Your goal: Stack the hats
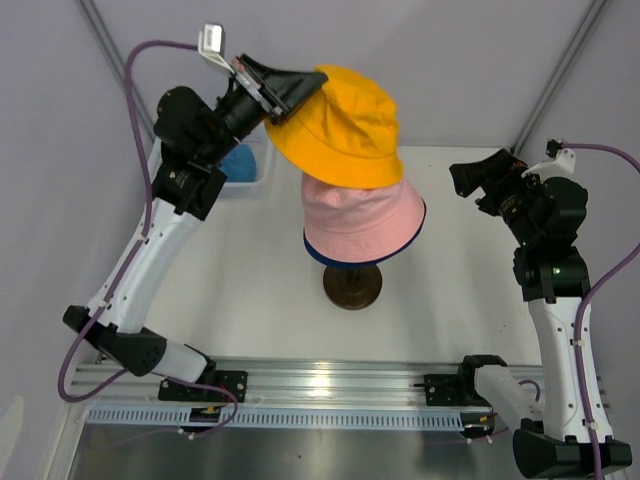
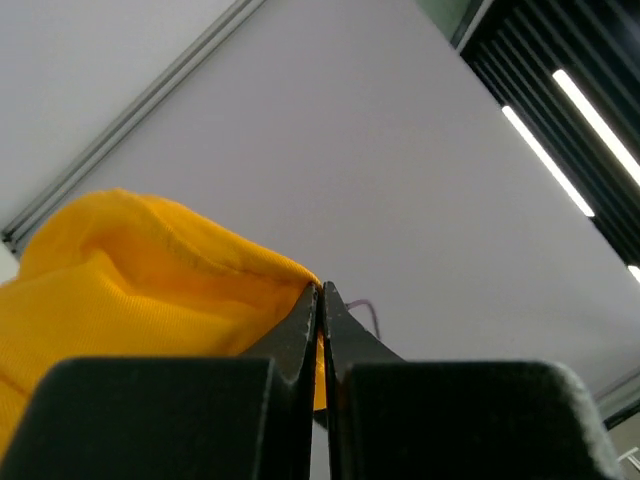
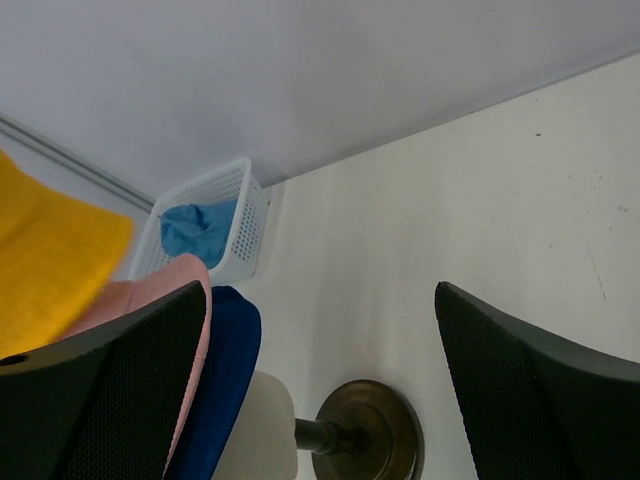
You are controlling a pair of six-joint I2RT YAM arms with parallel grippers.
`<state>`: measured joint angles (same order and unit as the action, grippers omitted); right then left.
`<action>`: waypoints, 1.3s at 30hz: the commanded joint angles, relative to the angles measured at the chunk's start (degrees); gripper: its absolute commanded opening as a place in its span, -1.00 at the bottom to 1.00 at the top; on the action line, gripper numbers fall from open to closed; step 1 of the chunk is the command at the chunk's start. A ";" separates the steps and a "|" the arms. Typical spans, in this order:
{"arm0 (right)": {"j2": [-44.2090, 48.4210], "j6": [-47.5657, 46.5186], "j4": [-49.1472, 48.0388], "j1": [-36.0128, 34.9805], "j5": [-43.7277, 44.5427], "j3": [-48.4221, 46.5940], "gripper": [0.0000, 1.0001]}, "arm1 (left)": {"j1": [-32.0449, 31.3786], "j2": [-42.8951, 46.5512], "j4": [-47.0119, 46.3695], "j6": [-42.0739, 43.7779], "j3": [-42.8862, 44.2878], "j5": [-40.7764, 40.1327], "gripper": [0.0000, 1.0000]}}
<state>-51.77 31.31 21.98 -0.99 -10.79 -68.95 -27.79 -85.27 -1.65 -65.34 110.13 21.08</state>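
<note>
Yellow hat up over the head, pinched by its crown!

The left gripper (image 1: 297, 90) was clamped shut on the crown of the yellow hat (image 1: 345, 125). The hat hung tilted just above the head (image 3: 262, 432), over the pink hat (image 1: 362, 225) and dark blue hat (image 3: 228, 375) seated on it; whether it touched the pink one could not be told. The right gripper (image 1: 478, 185) stood wide apart and empty, well right of the head. A light blue hat (image 3: 195, 230) lay in the basket (image 3: 247, 205), behind and left of the head. The yellow hat looked like soft, light cloth that would droop and fold. There was open room all round the head; only the basket's rim sat near.
</note>
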 commanded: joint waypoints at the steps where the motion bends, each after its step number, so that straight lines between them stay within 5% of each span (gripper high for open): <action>1: 1.23 -0.38 -1.41 0.20 -0.37 -1.98 0.99 | -0.51 7.02 -3.96 1.89 -14.78 -1.48 -0.99; 16: -0.97 10.08 -5.98 0.12 -7.93 -2.59 0.99 | -5.26 20.93 -9.15 5.40 -35.15 -4.73 -0.99; 33: 1.41 16.85 -6.61 0.20 -10.92 -4.44 0.94 | -10.17 25.69 -12.68 6.36 -43.15 -6.14 -0.99; 39: 0.70 24.39 -7.74 0.20 -19.18 -4.80 0.85 | -13.16 27.35 -13.90 8.04 -46.84 -10.09 -0.98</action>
<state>-51.09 50.28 15.88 -0.99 -24.38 -72.12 -39.64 -59.94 -12.47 -59.22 65.12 13.41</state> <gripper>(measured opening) 0.935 0.011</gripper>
